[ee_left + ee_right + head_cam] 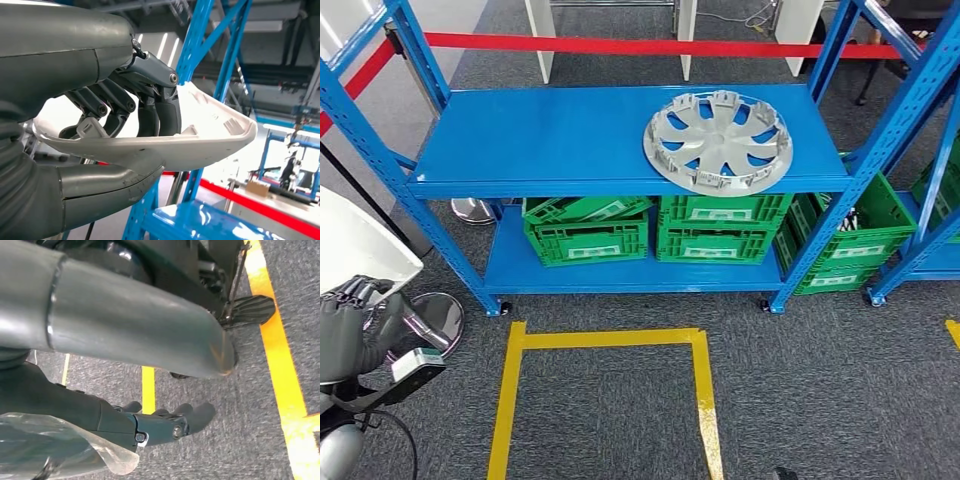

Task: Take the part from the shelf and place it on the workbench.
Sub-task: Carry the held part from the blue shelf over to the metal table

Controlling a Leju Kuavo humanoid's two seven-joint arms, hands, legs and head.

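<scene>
My left hand (350, 325) grips a white curved plastic part (354, 245) at the far left of the head view, away from the shelf. Up close in the left wrist view, the dark fingers (156, 112) wrap over the white part (211, 135) and the thumb sits beneath it. A silver wheel cover (718, 141) lies flat on the right half of the blue shelf (546, 140). My right hand (166, 425) hangs over the grey carpet, its fingers stretched out and holding nothing.
Green crates (586, 232) fill the lower shelf, with more crates (860, 235) on the right. Yellow floor tape (607, 340) marks a square before the shelf. A red barrier strip (637, 45) runs behind it. Barrier post bases (437, 318) stand at the left.
</scene>
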